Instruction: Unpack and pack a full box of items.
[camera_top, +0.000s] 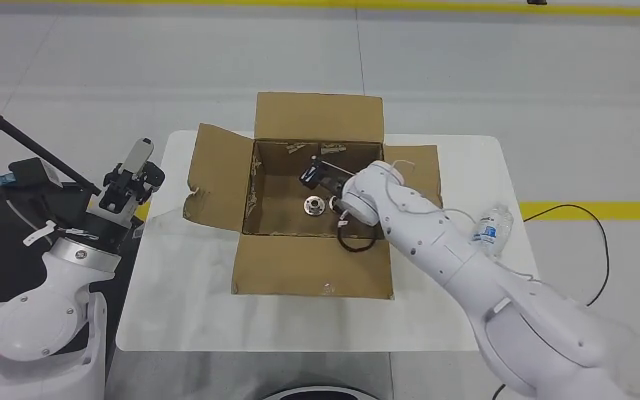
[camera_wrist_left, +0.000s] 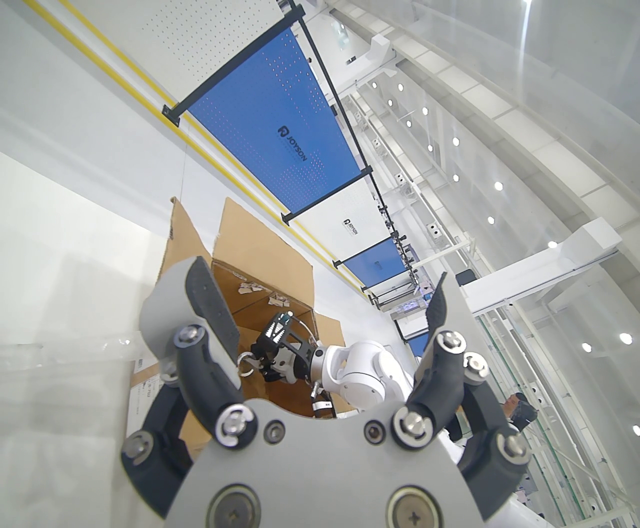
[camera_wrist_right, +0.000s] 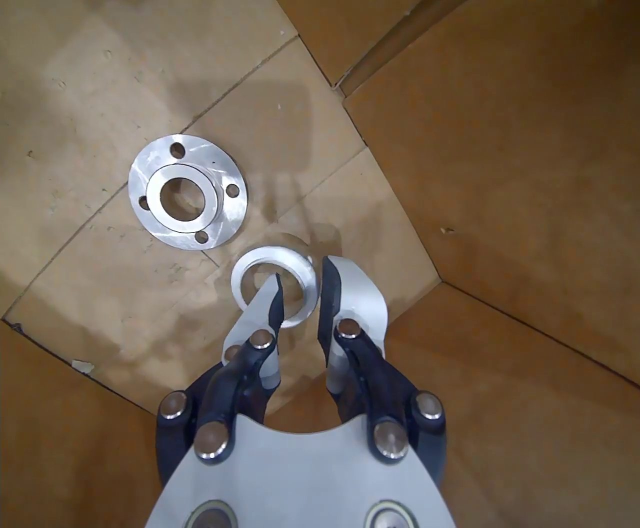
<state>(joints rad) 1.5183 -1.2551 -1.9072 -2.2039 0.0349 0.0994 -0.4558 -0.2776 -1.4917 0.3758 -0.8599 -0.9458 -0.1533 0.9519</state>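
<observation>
An open cardboard box (camera_top: 312, 268) stands mid-table. My right gripper (camera_wrist_right: 301, 272) is down inside it, partly open at a small metal ring (camera_wrist_right: 260, 260), one finger through the ring's hole and the other outside its wall. The left wrist view shows the same ring (camera_wrist_left: 245, 364) at that gripper's fingertips. A round metal flange (camera_wrist_right: 187, 197) with bolt holes lies flat on the box floor beside it, also seen from above as the flange (camera_top: 314, 205). My left gripper (camera_wrist_left: 325, 310) is open and holds nothing, off the table's left edge (camera_top: 128, 182), pointing up.
A clear plastic bottle (camera_top: 492, 225) lies on the white table (camera_top: 440, 310) right of the box. A black cable loop (camera_top: 355, 240) hangs from the right arm over the box's front edge. The box's flaps (camera_top: 215, 175) are spread outward on all sides.
</observation>
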